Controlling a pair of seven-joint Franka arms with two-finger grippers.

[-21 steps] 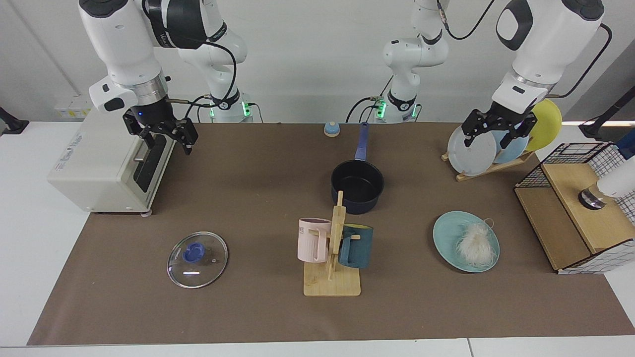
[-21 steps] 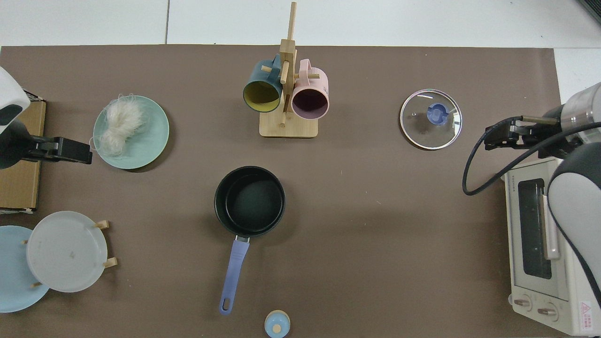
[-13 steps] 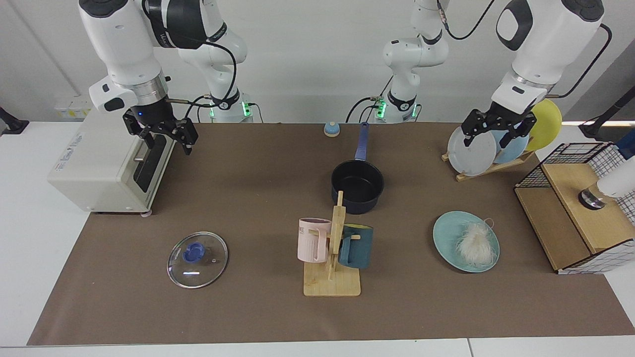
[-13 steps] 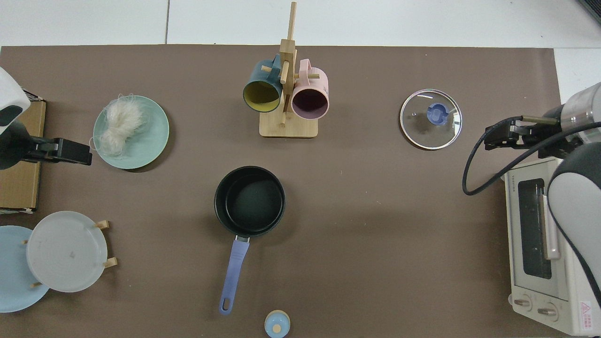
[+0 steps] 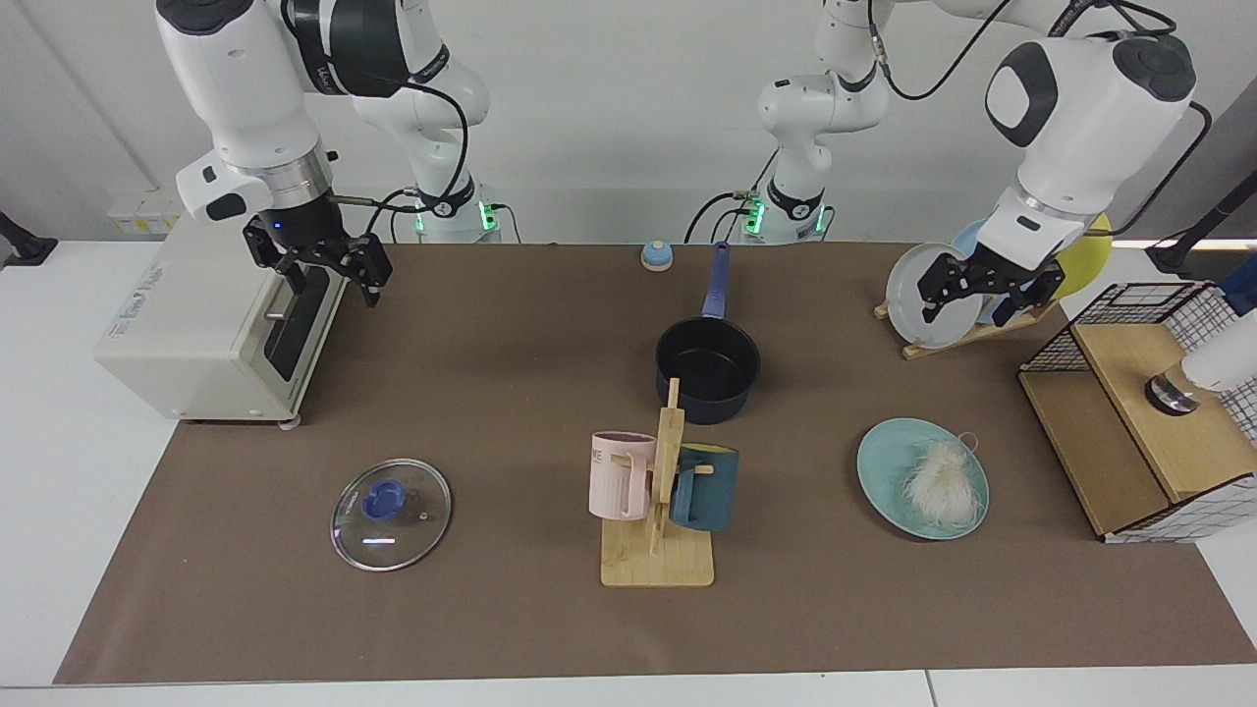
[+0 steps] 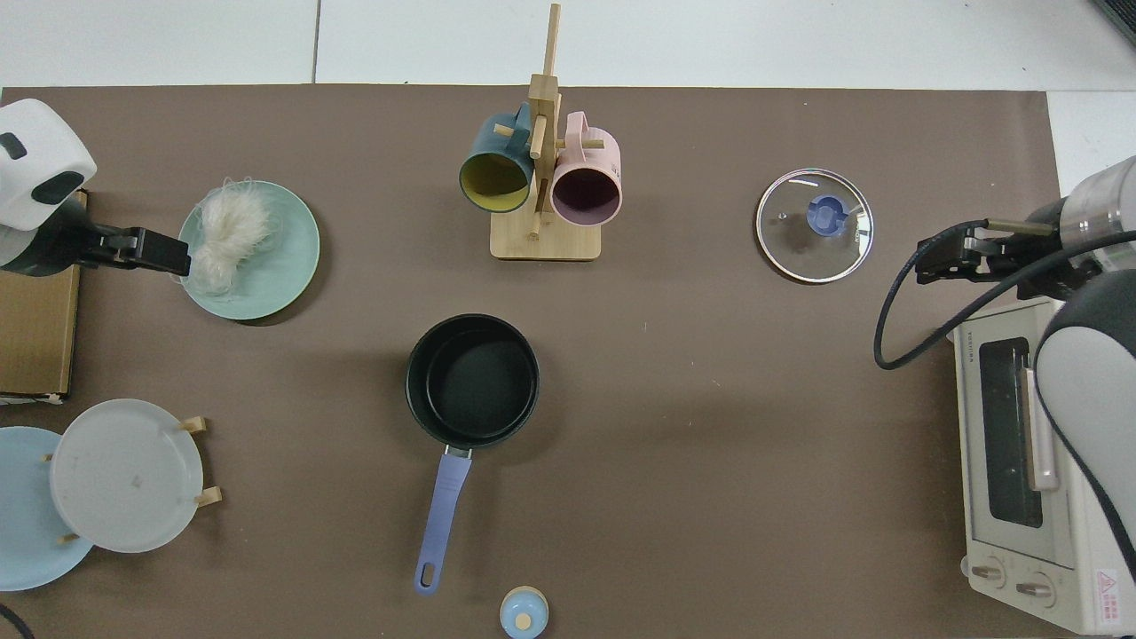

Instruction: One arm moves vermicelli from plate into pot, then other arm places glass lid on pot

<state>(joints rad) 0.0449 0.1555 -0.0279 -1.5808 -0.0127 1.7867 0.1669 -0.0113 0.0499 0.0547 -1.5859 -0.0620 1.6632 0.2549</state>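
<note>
Both empty: left gripper (image 5: 982, 292) above plate (image 5: 889, 462), right gripper (image 5: 329, 273) beside toaster (image 5: 187, 324).

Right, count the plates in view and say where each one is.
4. The teal plate lies flat on the mat under the vermicelli. Three stand in the wooden rack: a grey plate in front, a pale blue plate behind it, a yellow plate rearmost. More may be hidden.
</note>
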